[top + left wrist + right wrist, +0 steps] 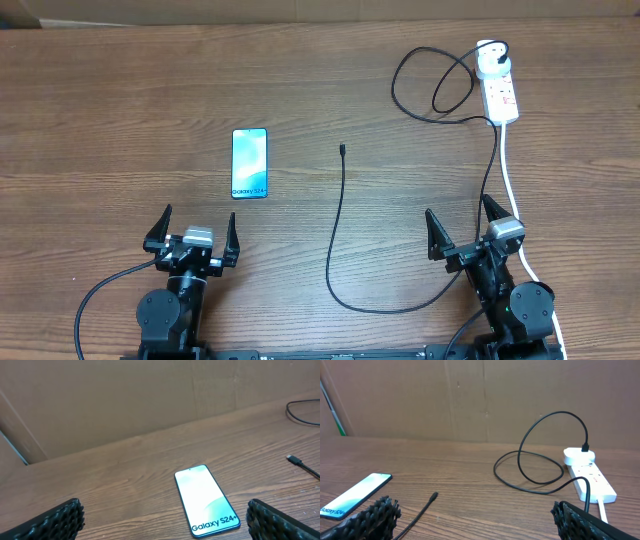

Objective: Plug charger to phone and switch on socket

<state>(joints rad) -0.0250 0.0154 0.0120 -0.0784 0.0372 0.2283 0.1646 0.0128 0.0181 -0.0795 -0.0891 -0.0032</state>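
The left gripper and right gripper both stand with fingers wide apart, empty. The phone lies just ahead of the left fingers. Right of the phone rests the free tip of the charger, and farther right, beyond the right fingers, the socket.

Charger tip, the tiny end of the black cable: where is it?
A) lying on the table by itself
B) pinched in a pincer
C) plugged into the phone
A: the charger tip lies on the bare wooden table, well apart from the Galaxy S24+ phone.
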